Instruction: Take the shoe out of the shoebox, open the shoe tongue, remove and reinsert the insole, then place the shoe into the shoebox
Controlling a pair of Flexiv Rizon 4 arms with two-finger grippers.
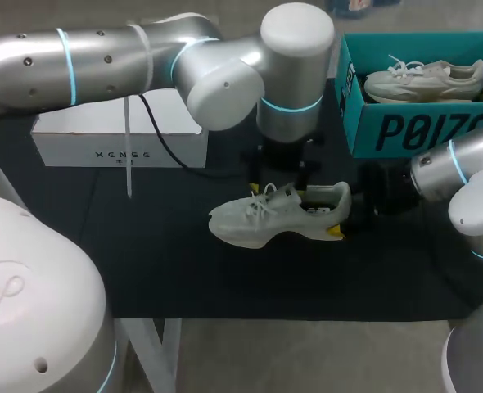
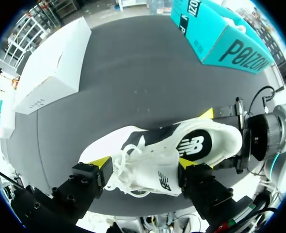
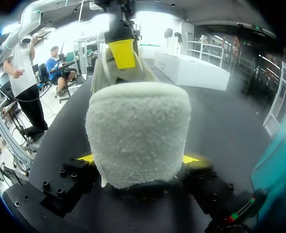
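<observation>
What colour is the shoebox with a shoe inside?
Teal shoebox with black lettering, clearest in the head view.

Shoe [image 1: 278, 214] at the middle of the table [image 1: 143, 262], toe to the left, heel to the right. The left gripper [image 2: 143, 165] is open above its laced midsection, and the right gripper [image 3: 138, 159] is open around the heel. Back right is the shoebox [image 1: 422, 127] with a second shoe [image 1: 426, 79] inside. Back left, a flat box [image 1: 119, 135], well apart from the rest.

Dim, even overhead light on the black table [image 1: 143, 262], soft sheen along the left arm [image 1: 102, 53], white shoe [image 1: 278, 214] bright, glare past the table's far edge.
</observation>
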